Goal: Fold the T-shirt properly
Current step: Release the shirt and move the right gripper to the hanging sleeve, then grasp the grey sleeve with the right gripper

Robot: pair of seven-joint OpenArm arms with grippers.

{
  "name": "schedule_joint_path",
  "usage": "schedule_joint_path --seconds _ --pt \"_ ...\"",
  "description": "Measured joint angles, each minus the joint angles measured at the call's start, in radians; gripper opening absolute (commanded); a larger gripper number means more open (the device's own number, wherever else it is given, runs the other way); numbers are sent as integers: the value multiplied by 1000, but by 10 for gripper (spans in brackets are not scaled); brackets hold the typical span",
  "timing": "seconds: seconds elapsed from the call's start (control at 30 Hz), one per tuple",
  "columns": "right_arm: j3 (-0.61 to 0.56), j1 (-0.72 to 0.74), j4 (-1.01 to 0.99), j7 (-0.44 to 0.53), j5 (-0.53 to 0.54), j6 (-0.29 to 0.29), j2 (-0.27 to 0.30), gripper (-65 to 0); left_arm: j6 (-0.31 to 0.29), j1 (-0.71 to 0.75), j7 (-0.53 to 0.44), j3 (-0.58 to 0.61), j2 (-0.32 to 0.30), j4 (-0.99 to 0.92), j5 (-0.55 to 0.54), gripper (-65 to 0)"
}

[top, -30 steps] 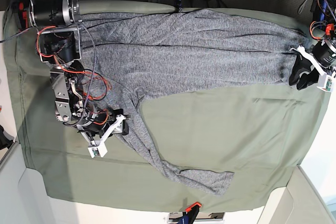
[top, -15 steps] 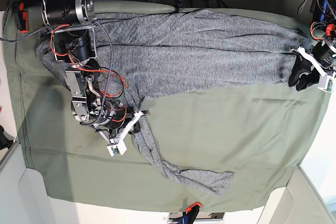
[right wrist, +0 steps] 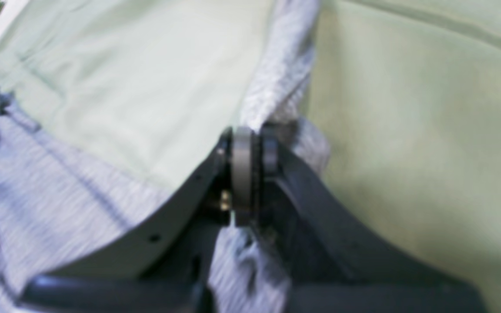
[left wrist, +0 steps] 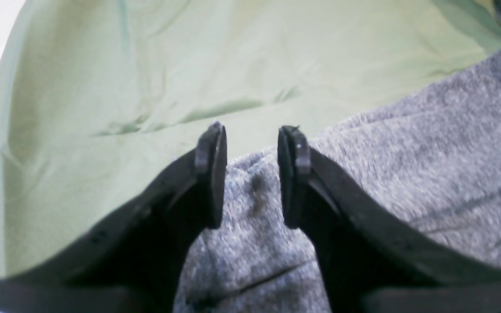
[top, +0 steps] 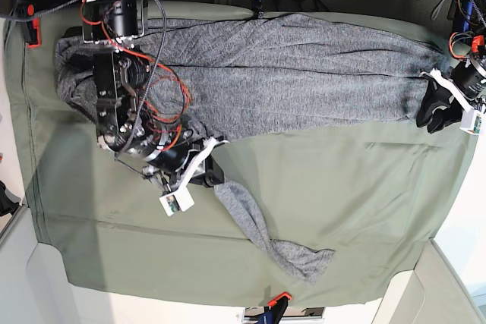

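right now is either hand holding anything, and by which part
The right hand is shut on the T-shirt, pinching the narrow strip that trails toward the sleeve. The left hand straddles the shirt's edge with a gap; it grips nothing.

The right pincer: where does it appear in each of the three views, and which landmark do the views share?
Base view: right pincer at left of centre, shut on the T-shirt where the long strip begins.
Right wrist view: at centre, jaws pinched on a grey fold.
Left wrist view: not in it; that is the left pincer, jaws apart.
Shared landmark: the green table cloth.
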Motion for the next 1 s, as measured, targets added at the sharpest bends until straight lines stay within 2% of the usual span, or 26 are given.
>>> schedule_joint_path --seconds 0.07,0.2,0.3,0.47,0.57,0.7,0.77,0.8,0.87,0.9,0.93,1.0 --pt "0 -70 103 -39 40 21 6 -650 0 0 8 0 1 29 1 -422" --pt "-1 -215 276 -62 113 23 31 -650 1 -1 21 -1 16 116 -10 -422" --pt "0 -314 360 -67 154 23 66 -650 1 -1 70 -1 41 185 -100 -421" --pt "0 -395 405 -81 217 34 109 -650 2 -3 77 13 102 235 -188 -421" --pt "0 -423 408 -88 254 41 138 -650 3 -36 79 95 134 234 -129 -410" --pt "0 -475 419 -96 288 52 163 -650 3 -124 81 265 182 218 -3 -328" --pt "0 -482 434 -96 291 53 163 -650 0 -180 69 337 200 191 43 -328" --pt "0 -479 438 -95 294 56 163 -637 0 -211 61 365 210 172 66 -328" --pt "0 -473 439 -89 294 52 158 -453 3 -277 58 418 226 123 95 -328" --pt "0 -471 440 -82 294 51 158 -388 2 -308 59 442 235 95 105 -328" --pt "0 -471 440 -63 284 51 158 -346 6 -337 58 461 245 67 117 -328" --pt "2 -473 440 -3 251 48 158 -335 3 -382 60 491 265 13 136 -328"
